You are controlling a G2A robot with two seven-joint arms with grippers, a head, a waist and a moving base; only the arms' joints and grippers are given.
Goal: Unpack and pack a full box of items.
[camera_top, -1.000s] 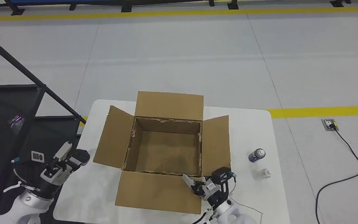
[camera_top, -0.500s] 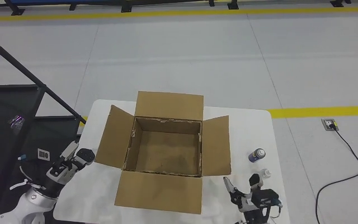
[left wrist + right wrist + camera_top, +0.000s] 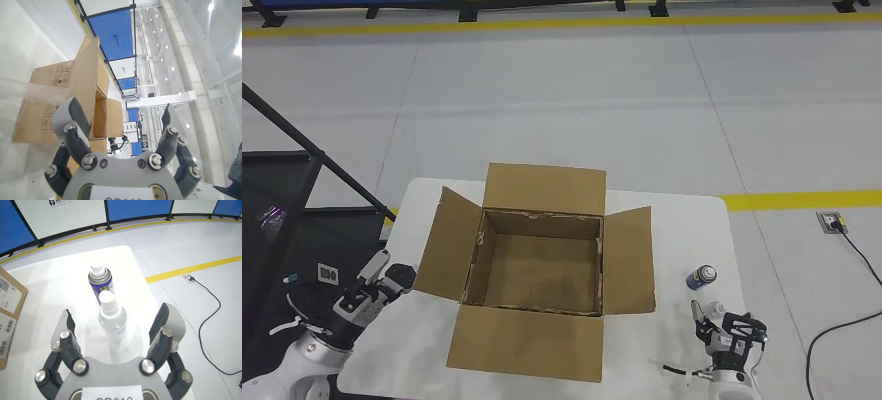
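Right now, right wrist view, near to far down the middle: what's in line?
right gripper, open → clear bottle with a white cap → blue spray can → far edge of the white table → yellow floor line → pegboard panel

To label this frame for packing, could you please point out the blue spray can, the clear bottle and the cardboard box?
blue spray can [image 3: 103, 285], right wrist view, blue side below the rim.
clear bottle [image 3: 113, 319], right wrist view, shoulder below the white cap.
cardboard box [image 3: 537, 275], top view, bare inner floor.
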